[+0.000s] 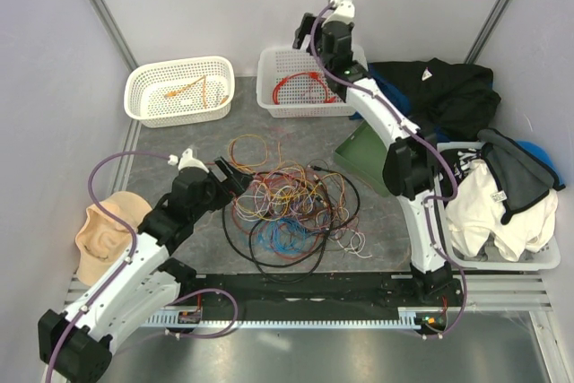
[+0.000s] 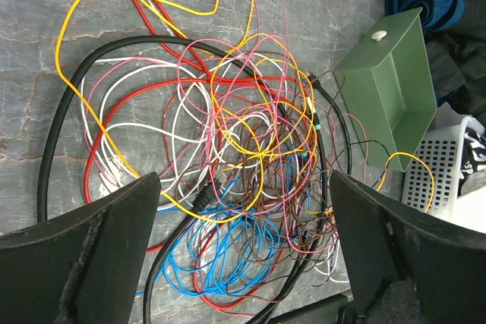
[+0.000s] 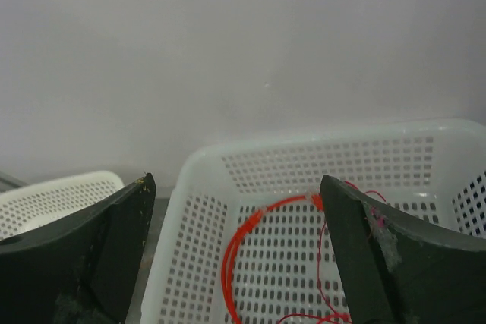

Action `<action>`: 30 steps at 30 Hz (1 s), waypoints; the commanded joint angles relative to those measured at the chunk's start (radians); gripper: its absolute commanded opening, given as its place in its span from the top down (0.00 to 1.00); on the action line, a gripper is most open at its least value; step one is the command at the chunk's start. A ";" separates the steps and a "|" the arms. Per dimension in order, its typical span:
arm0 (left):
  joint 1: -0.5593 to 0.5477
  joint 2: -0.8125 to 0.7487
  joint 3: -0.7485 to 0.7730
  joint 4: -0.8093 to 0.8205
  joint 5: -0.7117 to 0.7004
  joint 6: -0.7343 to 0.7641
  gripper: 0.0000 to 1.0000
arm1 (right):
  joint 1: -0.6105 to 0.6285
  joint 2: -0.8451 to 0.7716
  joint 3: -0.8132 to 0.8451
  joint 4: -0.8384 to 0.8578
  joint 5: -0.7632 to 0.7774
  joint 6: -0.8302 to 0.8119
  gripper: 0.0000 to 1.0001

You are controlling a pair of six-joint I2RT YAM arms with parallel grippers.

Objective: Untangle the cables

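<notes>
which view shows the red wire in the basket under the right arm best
The top view: most of the red wire lies coiled in the white basket, seen from above. The right wrist view catches only part of its loop. The left wrist view misses it.

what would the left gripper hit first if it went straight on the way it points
The cables: the left gripper, open, points into the tangle's middle, probably meeting yellow and pink loops first; depth is unclear.
</notes>
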 commanded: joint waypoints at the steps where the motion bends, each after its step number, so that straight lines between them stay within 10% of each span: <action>1: -0.001 -0.028 0.025 0.008 -0.024 0.002 0.00 | 0.129 -0.209 -0.051 -0.063 0.079 -0.090 0.02; 8: -0.001 -0.028 0.065 0.002 -0.035 0.010 0.00 | 0.218 -0.356 -0.203 -0.337 0.179 -0.036 0.02; 18: -0.001 -0.017 0.106 0.008 -0.026 0.057 0.00 | 0.270 -0.853 -1.110 -0.115 -0.116 0.138 0.02; 30: -0.001 0.049 0.051 0.022 0.037 -0.036 0.00 | 0.481 -0.797 -1.380 -0.046 -0.172 0.069 0.17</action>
